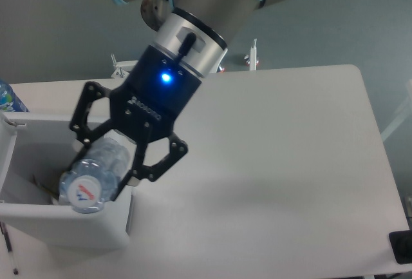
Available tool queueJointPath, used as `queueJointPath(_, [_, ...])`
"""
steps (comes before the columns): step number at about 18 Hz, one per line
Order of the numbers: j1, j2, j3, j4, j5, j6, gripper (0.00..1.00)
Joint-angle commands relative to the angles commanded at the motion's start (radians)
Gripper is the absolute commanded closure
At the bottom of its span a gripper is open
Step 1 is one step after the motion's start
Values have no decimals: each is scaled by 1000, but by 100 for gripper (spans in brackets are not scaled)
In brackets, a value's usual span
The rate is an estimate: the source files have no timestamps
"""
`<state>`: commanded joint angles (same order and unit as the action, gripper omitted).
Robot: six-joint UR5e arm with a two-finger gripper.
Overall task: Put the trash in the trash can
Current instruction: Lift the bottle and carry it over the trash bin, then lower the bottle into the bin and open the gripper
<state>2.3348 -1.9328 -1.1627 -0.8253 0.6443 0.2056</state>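
Observation:
My gripper (103, 163) is shut on the crushed clear plastic bottle (93, 176), one piece of the trash, holding it tilted with its capped end toward the camera. The bottle hangs over the right rim of the white trash can (38, 218) at the table's left front. The gripper and bottle cover the right part of the can's opening, so what lies inside the can is mostly hidden; only a sliver of something shows at its bottom left. The gripper body shows a blue light.
The top of a blue-labelled bottle (9, 98) stands behind the trash can at the far left. The arm's white base post (129, 66) stands at the table's back edge. A dark object (402, 247) sits at the front right corner.

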Motion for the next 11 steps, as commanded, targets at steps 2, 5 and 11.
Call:
queueJointPath(2, [-20,-9,-9,12,5,2,39])
queueJointPath(5, [-55,-32,-17,43,15,-2,39])
queueJointPath(11, [-80,-31,-69,48,26,11,36])
